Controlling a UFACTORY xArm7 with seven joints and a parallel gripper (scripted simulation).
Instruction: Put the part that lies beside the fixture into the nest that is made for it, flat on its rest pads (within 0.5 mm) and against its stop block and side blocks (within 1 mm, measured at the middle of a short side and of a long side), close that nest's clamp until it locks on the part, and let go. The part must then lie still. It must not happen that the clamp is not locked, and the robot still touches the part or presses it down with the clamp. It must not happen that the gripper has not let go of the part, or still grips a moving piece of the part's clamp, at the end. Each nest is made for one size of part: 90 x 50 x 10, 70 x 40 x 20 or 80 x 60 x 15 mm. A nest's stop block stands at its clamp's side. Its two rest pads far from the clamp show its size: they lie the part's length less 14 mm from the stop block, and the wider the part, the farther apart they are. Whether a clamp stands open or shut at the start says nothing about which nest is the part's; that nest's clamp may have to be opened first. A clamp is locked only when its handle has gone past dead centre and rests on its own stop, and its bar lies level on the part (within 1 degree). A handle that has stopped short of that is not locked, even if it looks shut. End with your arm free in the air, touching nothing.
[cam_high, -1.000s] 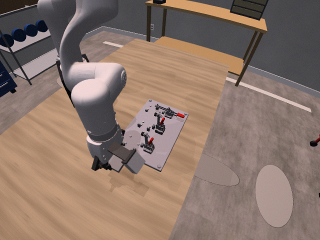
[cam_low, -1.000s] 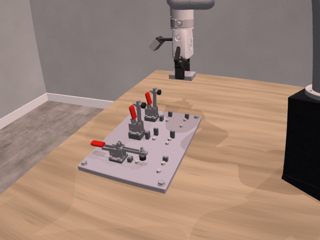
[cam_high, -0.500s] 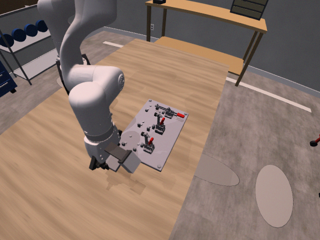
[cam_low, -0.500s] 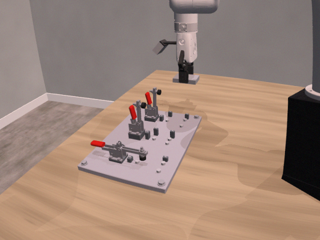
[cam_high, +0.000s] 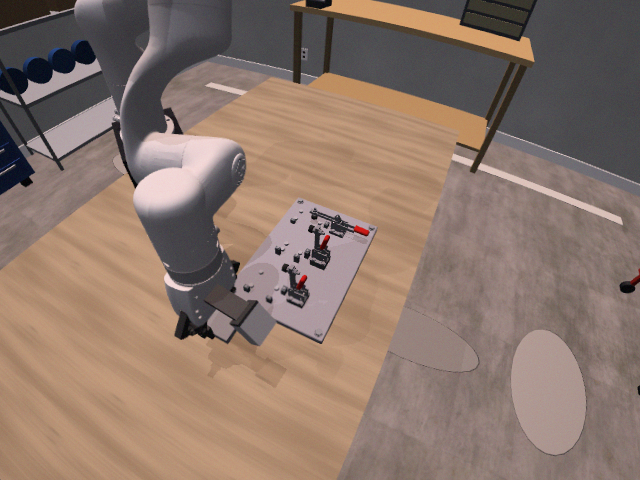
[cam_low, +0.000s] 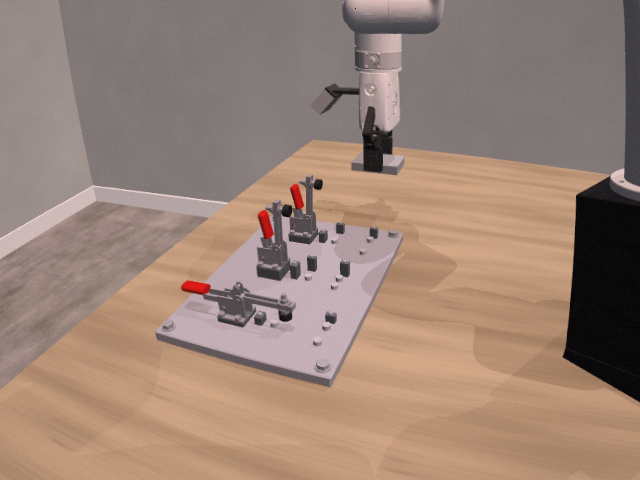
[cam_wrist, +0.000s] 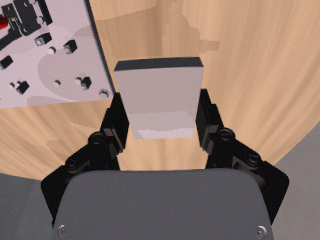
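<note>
Wrist view shows 1 gray block (cam_high: 222, 328) (cam_low: 393, 164) (cam_wrist: 160, 100) held between the 2 fingers of the gripper (cam_high: 214, 322) (cam_low: 379, 155) (cam_wrist: 161, 102), up off the worktop (cam_high: 129, 413) (cam_low: 465, 403) (cam_wrist: 160, 20). It looks hard and stiff, not easy to break, maybe a bit heavy and slick. The gripper has it by 2 opposite sides, a good place to hold, as the bottom can sit flat. Off to one side of the gripper is 1 board (cam_high: 336, 289) (cam_low: 227, 343) (cam_wrist: 95, 60). It has 3 clamps: 2 with arms up (cam_high: 320, 256) (cam_low: 272, 258), 1 with its arm down (cam_high: 337, 227) (cam_low: 236, 307). I count 3 red handles, 1 each.

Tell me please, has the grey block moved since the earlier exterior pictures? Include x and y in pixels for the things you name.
Yes. Judged against the board (cam_high: 336, 294) (cam_low: 248, 348) (cam_wrist: 75, 20), the grey block (cam_high: 222, 328) (cam_low: 393, 163) (cam_wrist: 160, 100) has shifted right and down in the exterior view.
</note>
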